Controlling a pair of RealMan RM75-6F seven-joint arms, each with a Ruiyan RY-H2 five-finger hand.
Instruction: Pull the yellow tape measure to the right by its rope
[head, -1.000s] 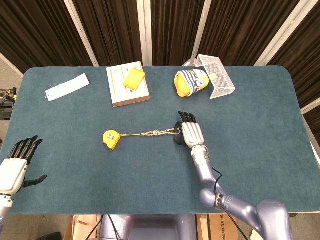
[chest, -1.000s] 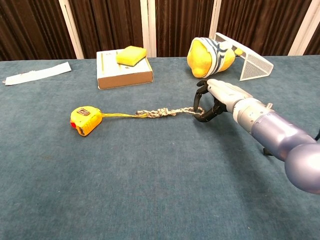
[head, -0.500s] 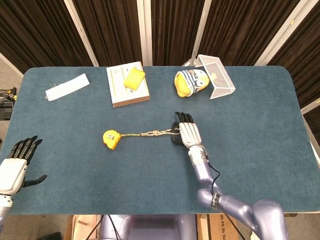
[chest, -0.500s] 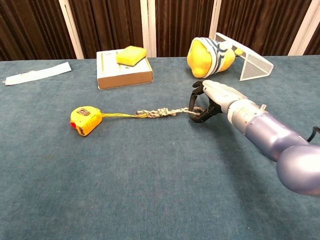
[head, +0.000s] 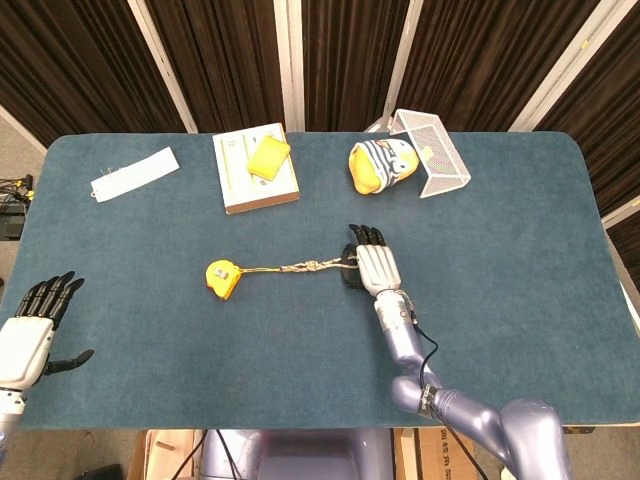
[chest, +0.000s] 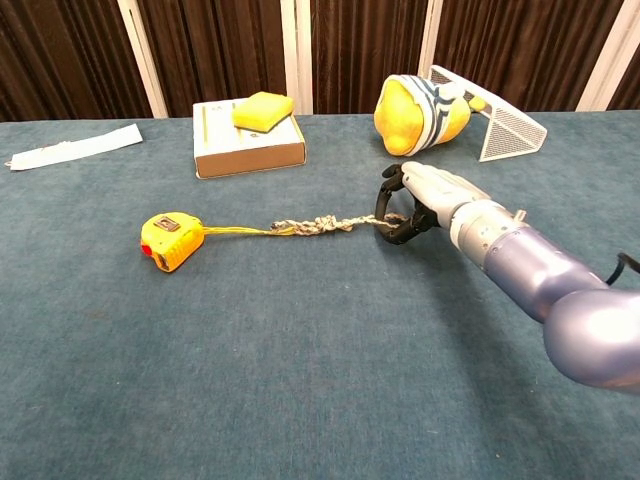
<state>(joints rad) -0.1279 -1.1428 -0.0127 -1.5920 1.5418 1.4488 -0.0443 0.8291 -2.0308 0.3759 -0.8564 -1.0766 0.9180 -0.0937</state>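
Note:
The yellow tape measure (head: 221, 278) (chest: 172, 240) lies left of the table's middle. Its braided rope (head: 305, 267) (chest: 320, 224) runs straight out to the right. My right hand (head: 373, 268) (chest: 420, 200) is at the rope's right end, palm down. Its dark fingers curve over the end and the thumb sits below it, with a visible gap around the rope. My left hand (head: 30, 330) hangs at the table's near left edge, fingers spread and holding nothing; the chest view does not show it.
A white box (head: 255, 170) (chest: 248, 135) with a yellow sponge on it sits at the back. Behind my right hand are a striped yellow plush toy (head: 380, 165) (chest: 420, 112) and a tipped white wire basket (head: 435, 150) (chest: 500, 125). A white paper strip (head: 135, 173) (chest: 70, 147) lies at the far left.
My right hand has slid a little to the left, bringing its fingers and thumb around the rope's end. The tape measure, the rope and the left hand have not moved.

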